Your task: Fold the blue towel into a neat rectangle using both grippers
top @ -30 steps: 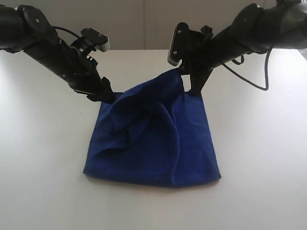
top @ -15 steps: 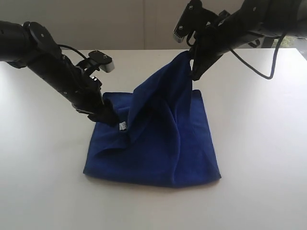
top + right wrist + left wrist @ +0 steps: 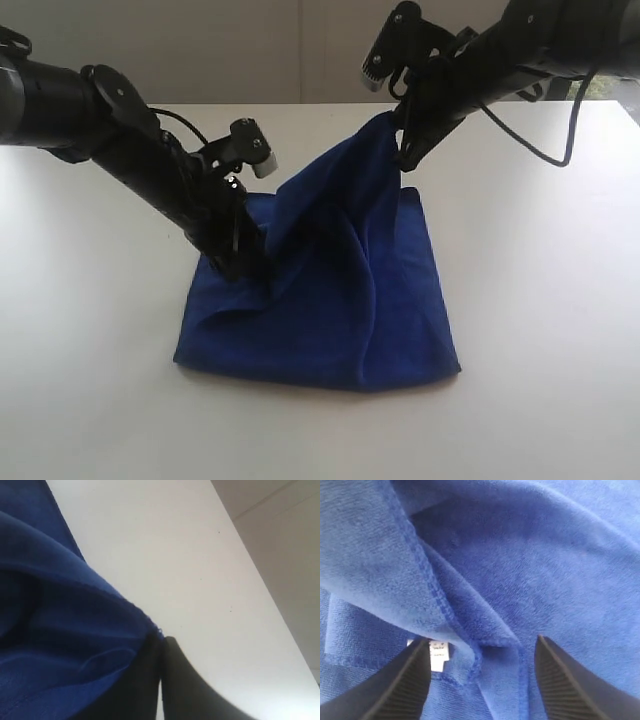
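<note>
The white bench (image 3: pixel 540 300) carries the blue towel (image 3: pixel 330 310), which lies near its middle, mostly flat but with deep folds. One far corner of the towel is raised above the bench. The right gripper (image 3: pixel 406 158) holds this corner, its jaws pressed together and pinching the cloth at its edge. The left gripper (image 3: pixel 240 262) sits low on the left part of the towel, jaws spread wide on each side of a fold. A small white tag (image 3: pixel 439 656) shows just beside one jaw.

Table (image 3: pixel 545 300) lies open around the blue towel (image 3: pixel 330 300), which rises tent-like mid-scene.
</note>
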You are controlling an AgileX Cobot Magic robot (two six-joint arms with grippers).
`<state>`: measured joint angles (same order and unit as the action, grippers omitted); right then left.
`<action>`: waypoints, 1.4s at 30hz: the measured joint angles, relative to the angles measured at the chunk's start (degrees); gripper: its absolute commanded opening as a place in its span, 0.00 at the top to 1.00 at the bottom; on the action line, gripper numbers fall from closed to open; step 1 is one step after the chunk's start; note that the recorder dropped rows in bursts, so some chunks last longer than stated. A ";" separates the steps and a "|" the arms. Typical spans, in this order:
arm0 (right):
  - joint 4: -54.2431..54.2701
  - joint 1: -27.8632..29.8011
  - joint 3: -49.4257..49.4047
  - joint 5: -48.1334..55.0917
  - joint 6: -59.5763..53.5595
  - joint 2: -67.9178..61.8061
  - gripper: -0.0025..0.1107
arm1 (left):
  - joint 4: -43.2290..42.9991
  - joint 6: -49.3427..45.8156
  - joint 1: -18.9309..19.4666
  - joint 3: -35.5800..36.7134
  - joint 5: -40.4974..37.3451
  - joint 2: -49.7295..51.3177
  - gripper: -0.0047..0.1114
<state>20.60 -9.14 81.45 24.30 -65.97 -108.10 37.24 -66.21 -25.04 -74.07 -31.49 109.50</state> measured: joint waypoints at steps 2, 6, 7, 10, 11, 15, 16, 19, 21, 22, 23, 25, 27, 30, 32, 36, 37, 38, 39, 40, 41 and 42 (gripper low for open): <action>0.00 0.00 0.00 0.60 0.00 0.00 0.98 | -1.00 -0.60 -0.13 0.00 0.99 0.83 0.40; 0.00 0.00 0.00 1.14 0.00 0.00 0.98 | -1.92 -0.93 -0.13 0.00 2.62 2.22 0.40; 0.00 0.00 0.00 1.16 0.00 0.00 0.98 | -2.01 -1.10 -0.13 0.00 2.88 2.50 0.40; 0.00 0.00 0.00 1.26 0.00 0.00 0.98 | -2.28 -1.49 -0.13 0.00 3.66 3.35 0.40; 0.00 0.00 0.00 1.26 0.00 0.00 0.98 | -2.28 -1.49 -0.13 0.00 4.11 3.80 0.40; 0.00 0.00 0.00 1.26 0.00 0.00 0.98 | -2.39 -2.22 -0.22 0.00 5.57 5.07 0.41; 0.00 0.00 0.00 1.26 0.00 0.00 0.98 | -2.37 -2.34 -0.22 0.00 5.85 5.21 0.43; 0.00 0.00 0.00 1.26 0.00 0.00 0.98 | -2.37 -2.45 -0.22 0.00 7.37 5.21 0.51; 0.00 0.00 0.00 1.26 0.00 0.00 0.98 | -2.37 -2.58 -0.22 0.00 8.13 5.21 0.58; 0.00 0.00 0.00 1.26 0.00 0.00 0.98 | -2.37 -2.69 -0.22 0.00 8.40 5.21 0.61; 0.00 0.00 0.00 1.26 0.00 0.00 0.98 | -2.37 -2.69 -0.22 0.00 8.40 5.21 0.65; 0.00 0.00 0.00 1.39 0.00 0.00 0.98 | -2.37 -2.80 -0.22 0.00 8.63 5.21 0.73; 0.00 0.00 0.00 1.39 0.00 0.00 0.98 | -2.37 -2.80 -0.22 0.00 8.63 5.21 0.83; 0.00 0.00 0.00 1.39 0.00 0.00 0.98 | -2.37 -2.80 -0.22 0.00 8.63 5.21 0.96; 0.00 0.00 0.00 1.39 0.00 0.00 0.98 | -2.37 -2.80 -0.22 0.00 8.63 5.21 0.96; 0.00 0.00 0.00 1.39 0.11 0.00 0.98 | -2.37 -2.80 -0.22 0.00 8.63 4.93 0.96; 0.00 0.00 0.00 1.39 0.11 0.14 0.98 | -2.37 -2.80 -0.22 0.10 8.63 4.53 0.96; 0.00 0.00 0.00 1.39 0.43 0.28 0.98 | -2.56 -2.69 -0.22 0.10 8.63 4.05 0.96; 0.00 0.00 0.00 1.39 0.98 0.53 0.98 | -3.06 -2.13 -0.22 0.22 8.63 3.23 0.96; 0.00 0.00 0.00 1.49 1.69 0.91 0.98 | -3.99 -1.30 -0.22 0.22 8.63 2.20 0.96; 0.00 0.00 0.00 1.49 2.26 1.36 0.98 | -4.90 -0.06 -0.22 0.22 8.63 1.30 0.96; 0.00 0.00 0.00 1.75 2.66 2.03 0.98 | -6.62 1.71 -0.22 0.22 8.63 0.03 0.96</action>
<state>20.60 -9.14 81.45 26.04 -63.31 -106.06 30.62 -64.50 -25.26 -73.85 -22.86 109.52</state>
